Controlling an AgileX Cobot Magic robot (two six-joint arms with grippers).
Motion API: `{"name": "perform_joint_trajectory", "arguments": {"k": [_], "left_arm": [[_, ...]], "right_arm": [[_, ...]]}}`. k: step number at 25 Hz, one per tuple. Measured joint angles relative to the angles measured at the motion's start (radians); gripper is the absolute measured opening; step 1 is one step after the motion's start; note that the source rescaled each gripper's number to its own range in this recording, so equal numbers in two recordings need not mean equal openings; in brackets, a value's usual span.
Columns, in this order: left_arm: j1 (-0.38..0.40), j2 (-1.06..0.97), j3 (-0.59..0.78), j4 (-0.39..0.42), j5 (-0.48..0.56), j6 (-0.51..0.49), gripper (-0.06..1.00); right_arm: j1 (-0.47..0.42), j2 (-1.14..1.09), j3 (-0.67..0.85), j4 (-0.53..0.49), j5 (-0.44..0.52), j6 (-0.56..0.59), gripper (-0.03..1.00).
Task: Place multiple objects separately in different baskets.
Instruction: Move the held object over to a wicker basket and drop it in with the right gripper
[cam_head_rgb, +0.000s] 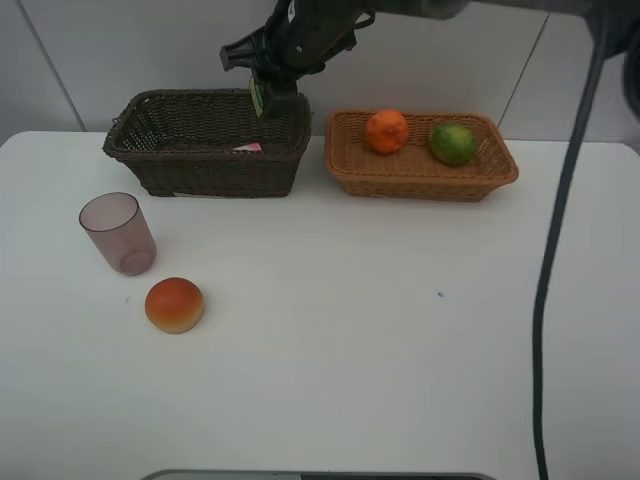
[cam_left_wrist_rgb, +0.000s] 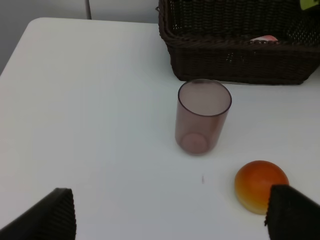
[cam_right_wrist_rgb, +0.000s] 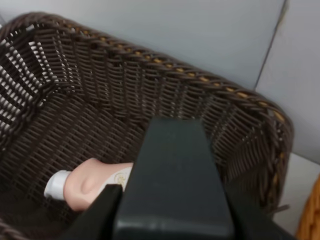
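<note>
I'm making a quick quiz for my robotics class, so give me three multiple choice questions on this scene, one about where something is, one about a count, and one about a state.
1. How many fruits lie in the tan basket? A one; B two; C three.
2. Where is the pink bottle? A in the tan basket; B in the dark basket; C on the floor.
3. How does the purple cup stand? A upright; B on its side; C upside down.
Answers: 1 B, the orange and the lime sit in it; 2 B, the right wrist view shows it lying on that basket's bottom; 3 A, its open rim faces up on the table.
</note>
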Motion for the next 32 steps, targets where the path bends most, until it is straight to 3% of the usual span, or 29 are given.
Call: {"name": "perform_joint_trajectory", "arguments": {"k": [20,22,25,26,28,32], "left_arm": [[0.000,0.000,0.000,0.000,0.000,0.000,0.98],[0.000,0.000,0.000,0.000,0.000,0.000,0.98],[0.000,0.000,0.000,0.000,0.000,0.000,0.98],[0.000,0.000,0.000,0.000,0.000,0.000,0.98],[0.000,0.000,0.000,0.000,0.000,0.000,0.98],[0.000,0.000,0.000,0.000,0.000,0.000,0.98]], "right_arm": [[0.000,0.104,0.000,-0.011,-0.058,0.000,0.13],[0.000,0.102,-0.001,-0.014,-0.065,0.000,0.26],[0.000,0.096,-0.008,-0.016,-0.074,0.000,0.59],[0.000,0.093,-0.009,-0.016,-0.076,0.000,0.65],[0.000,0.083,-0.009,-0.017,-0.076,0.000,0.74],[0.000,0.058,-0.010,-0.018,-0.073,0.000,0.77]]}}
